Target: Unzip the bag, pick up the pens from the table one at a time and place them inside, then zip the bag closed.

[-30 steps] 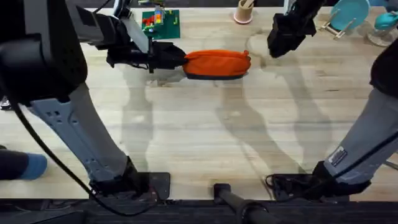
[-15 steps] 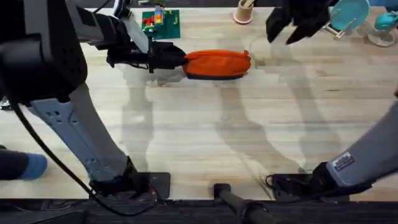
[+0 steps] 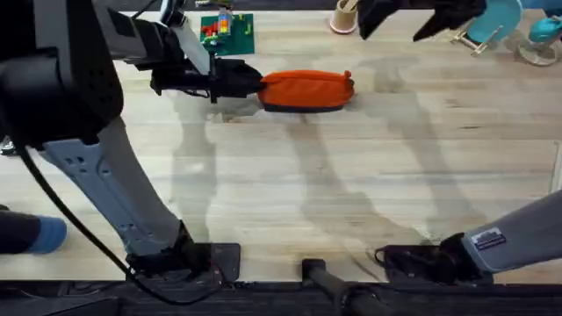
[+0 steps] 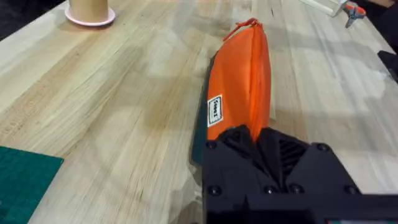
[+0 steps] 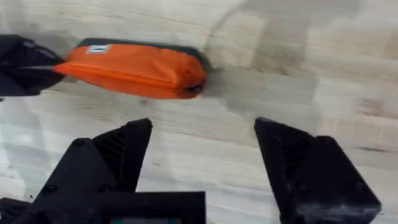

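My left pincer (image 3: 250,85) clamps one end of the orange bag (image 3: 307,89), which lies zipped on the desk (image 3: 351,193). My right pincer (image 5: 202,155) hangs above, spread wide and empty.

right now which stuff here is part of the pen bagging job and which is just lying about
Part of the job:
- orange bag, its end held by the left gripper
- right gripper, open above the table

Just lying about:
- green board with small coloured pieces
- beige cup
- teal items
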Tool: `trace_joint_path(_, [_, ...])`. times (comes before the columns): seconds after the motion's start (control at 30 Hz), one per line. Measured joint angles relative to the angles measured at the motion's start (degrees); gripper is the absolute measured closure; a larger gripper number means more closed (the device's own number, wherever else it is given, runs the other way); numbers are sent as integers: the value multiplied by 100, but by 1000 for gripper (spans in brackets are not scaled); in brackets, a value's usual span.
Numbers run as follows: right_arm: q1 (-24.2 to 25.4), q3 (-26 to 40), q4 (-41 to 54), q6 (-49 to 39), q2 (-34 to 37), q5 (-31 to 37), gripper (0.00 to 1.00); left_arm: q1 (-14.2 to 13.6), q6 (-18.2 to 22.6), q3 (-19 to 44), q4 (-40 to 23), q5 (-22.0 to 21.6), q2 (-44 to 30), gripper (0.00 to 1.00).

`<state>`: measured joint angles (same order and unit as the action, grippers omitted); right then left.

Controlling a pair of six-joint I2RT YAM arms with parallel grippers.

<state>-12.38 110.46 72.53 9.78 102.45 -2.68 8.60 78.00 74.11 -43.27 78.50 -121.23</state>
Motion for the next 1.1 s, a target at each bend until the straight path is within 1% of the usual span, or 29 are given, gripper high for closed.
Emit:
trace_joint_path(0.17, [-277,130,-3,8,0,-17,5,0,0,0,0,0,0,959])
trace_joint_path(0.33, [-332,130,0,250,0,-20,5,0,0,0,0,0,0,959])
trace_joint_path(0.43, [-332,130,4,692,0,-20,5,0,0,0,0,-2,0,959])
trace_joint_path(0.63, [-332,130,79,1963,0,-20,6,0,0,0,0,-2,0,959])
trace_joint_path(0.77, [-332,130,201,2536,2,-19,5,0,0,0,0,-2,0,959])
trace_joint_path(0.9, [-332,133,294,2800,38,-17,6,0,0,0,0,-2,0,959])
trace_joint_path(1.1, [-332,148,183,2824,341,-17,5,0,0,0,0,-2,0,959])
